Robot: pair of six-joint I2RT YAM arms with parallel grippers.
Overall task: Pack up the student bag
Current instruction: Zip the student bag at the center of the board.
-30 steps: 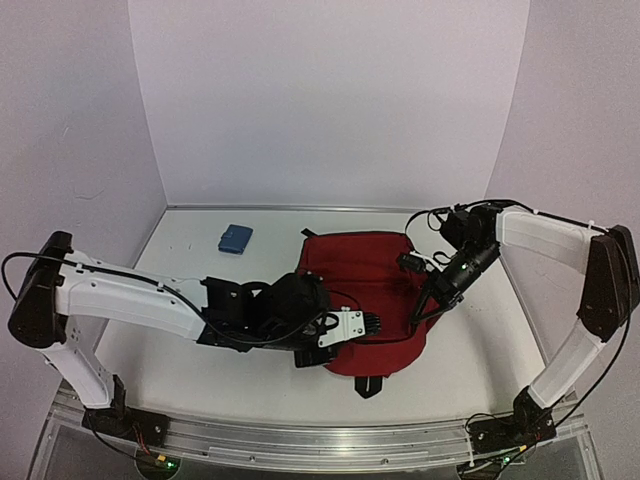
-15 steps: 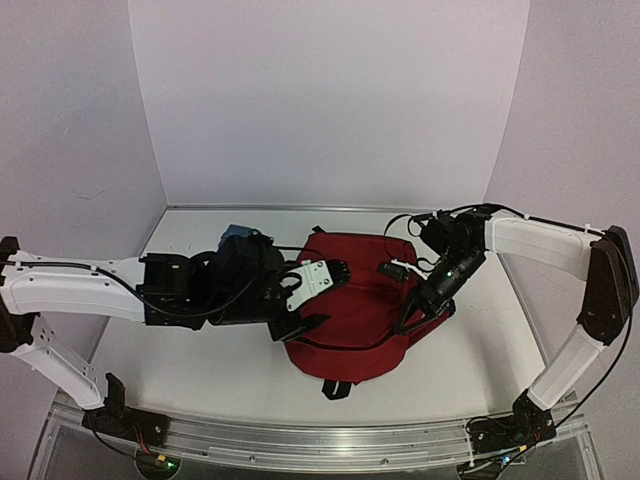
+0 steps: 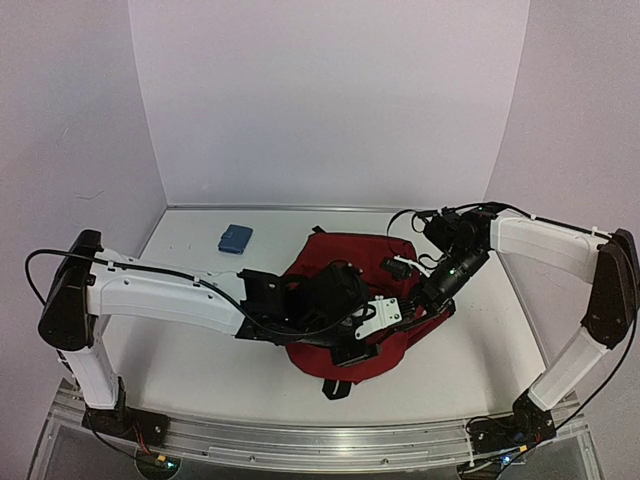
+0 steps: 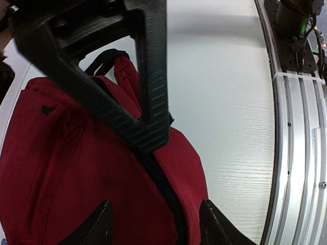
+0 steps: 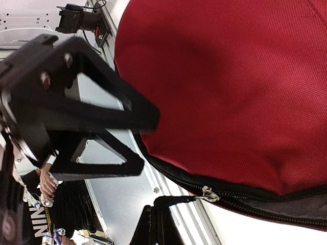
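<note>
From above, the student bag [image 3: 345, 250] lies right of centre on the table [image 3: 180, 350], left gripper [image 3: 365, 335] over its near edge, right gripper [image 3: 425, 302] at its right side; the left wrist view shows fingers [image 4: 127, 92] spread above red fabric; the right wrist view leaves that gripper's state unclear.

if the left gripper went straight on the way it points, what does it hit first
The student bag. The left gripper points down at its red fabric beside the black zip line. One fingertip looks close to the surface, though depth is unclear.
</note>
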